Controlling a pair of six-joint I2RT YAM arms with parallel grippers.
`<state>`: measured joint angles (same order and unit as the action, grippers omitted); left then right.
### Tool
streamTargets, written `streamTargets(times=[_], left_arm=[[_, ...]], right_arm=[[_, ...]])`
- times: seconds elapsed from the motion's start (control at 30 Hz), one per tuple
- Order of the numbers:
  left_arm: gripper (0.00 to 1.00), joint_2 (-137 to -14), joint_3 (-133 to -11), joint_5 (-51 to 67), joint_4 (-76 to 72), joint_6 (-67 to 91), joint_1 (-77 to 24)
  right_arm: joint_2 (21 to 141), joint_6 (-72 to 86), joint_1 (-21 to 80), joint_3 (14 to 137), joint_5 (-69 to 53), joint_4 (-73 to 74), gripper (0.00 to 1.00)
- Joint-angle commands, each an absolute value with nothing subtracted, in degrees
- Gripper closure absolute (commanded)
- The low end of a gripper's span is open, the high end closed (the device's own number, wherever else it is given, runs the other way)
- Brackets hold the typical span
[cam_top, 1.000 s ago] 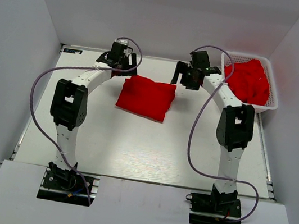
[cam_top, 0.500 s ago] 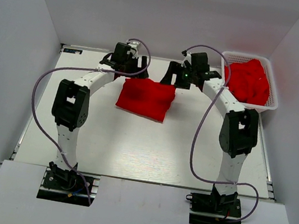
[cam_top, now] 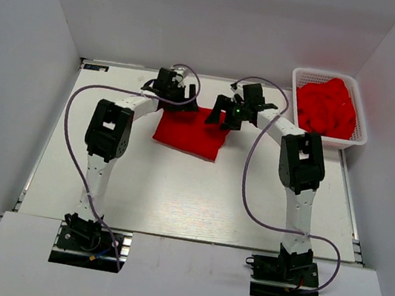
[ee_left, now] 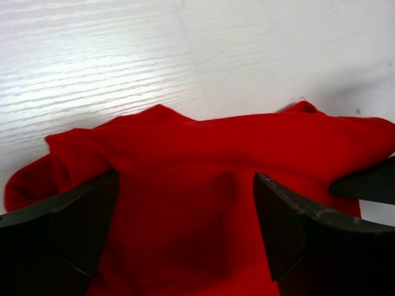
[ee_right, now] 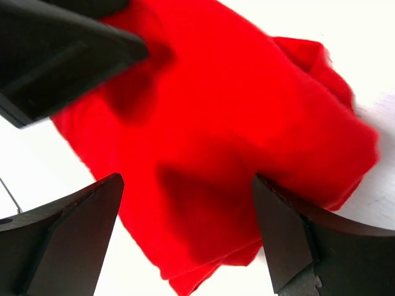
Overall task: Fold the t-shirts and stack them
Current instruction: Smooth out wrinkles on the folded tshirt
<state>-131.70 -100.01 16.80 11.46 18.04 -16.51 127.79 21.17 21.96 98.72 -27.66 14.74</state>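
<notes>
Within the last second both arms come inward from the sides; the left tool [cam_top: 177, 94] and the right tool [cam_top: 227, 115] now stand over the far edge of the folded shirt [cam_top: 188, 135], close to one another, where before they were out beside its far corners. The shirt itself does not move; it lies as a red bundle near the far edge of the worktop [cam_top: 175, 197], about in the middle of its width. In both wrist views the tool is wide; the red cloth fills the gap between the fingers [ee_left: 68, 228], and nothing is gripped yet. I judge that the arms prepare to pinch this far edge, for one more fold or to carry the shirt to its stacking place; the closing is the step that remains. More red shirts [cam_top: 328, 108] wait in the white basket [cam_top: 326, 74] at the far right corner, so the task looks far from done.
</notes>
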Motion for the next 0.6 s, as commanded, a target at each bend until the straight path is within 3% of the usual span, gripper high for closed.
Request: streamTargets(times=[0.0, 0.33, 0.57], left_arm=[[0.00, -130.17, -99.76, 12.49, 11.87, 18.63, -15.56], [0.00, -130.09, -102.91, 12.92, 14.15, 18.63, -15.56], [0.00, -123.23, -110.21, 12.22, 21.69, 14.42, -15.56]], right_arm=[[128.58, 21.10, 21.01, 98.53, -29.09, 11.52, 0.10], [129.03, 18.03, 19.42, 99.75, -29.26, 12.39, 0.10], [115.70, 15.21, 19.78, 96.95, -26.02, 14.24, 0.10]])
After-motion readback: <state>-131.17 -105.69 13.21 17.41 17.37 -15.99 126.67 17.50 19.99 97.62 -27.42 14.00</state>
